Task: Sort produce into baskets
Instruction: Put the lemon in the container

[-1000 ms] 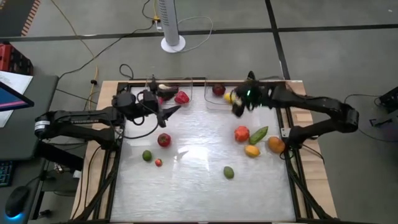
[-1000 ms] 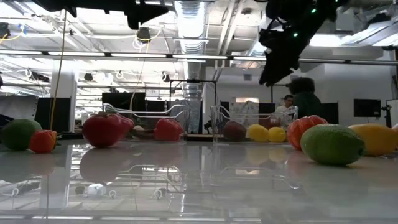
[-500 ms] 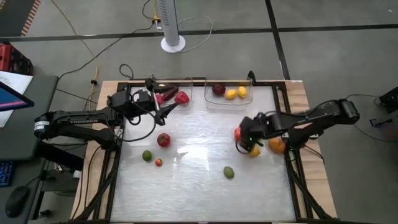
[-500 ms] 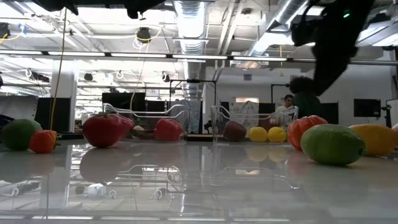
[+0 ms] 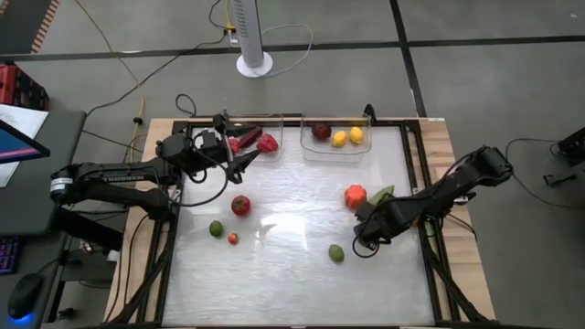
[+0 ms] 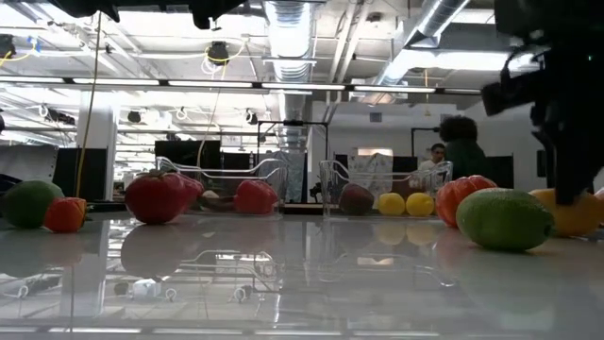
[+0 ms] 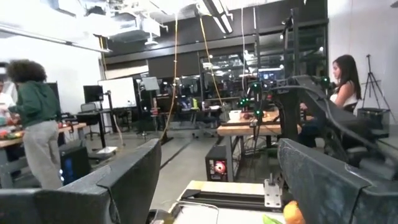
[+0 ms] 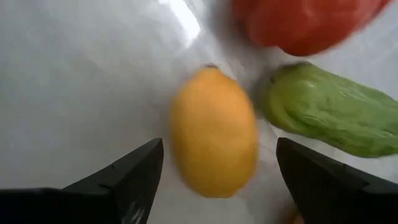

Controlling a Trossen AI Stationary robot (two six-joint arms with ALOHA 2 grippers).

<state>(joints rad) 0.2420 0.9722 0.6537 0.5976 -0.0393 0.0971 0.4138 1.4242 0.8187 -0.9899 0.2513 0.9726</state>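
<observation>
My right gripper (image 5: 366, 228) is open and low over the table's right part. Its fingers stand on either side of an orange-yellow mango (image 8: 213, 140) that lies on the table, and they do not touch it. A red pepper (image 8: 305, 22) and a green pepper (image 8: 329, 118) lie just beyond the mango. My left gripper (image 5: 245, 157) is open and empty above the table, beside the left basket (image 5: 239, 117). That basket holds a red pepper (image 5: 267, 143). The right basket (image 5: 336, 153) holds a dark red fruit (image 5: 321, 132) and two yellow lemons (image 5: 339, 139).
A green lime (image 5: 336, 253) lies near my right gripper on its near side. A red tomato (image 5: 240, 205), a green lime (image 5: 216, 228) and a small red fruit (image 5: 232, 238) lie at the table's left. People stand in the room behind the table.
My right gripper has gone from above the right basket toward the table's near edge and down. It now stands low around the orange-yellow mango beside the red and green peppers.
</observation>
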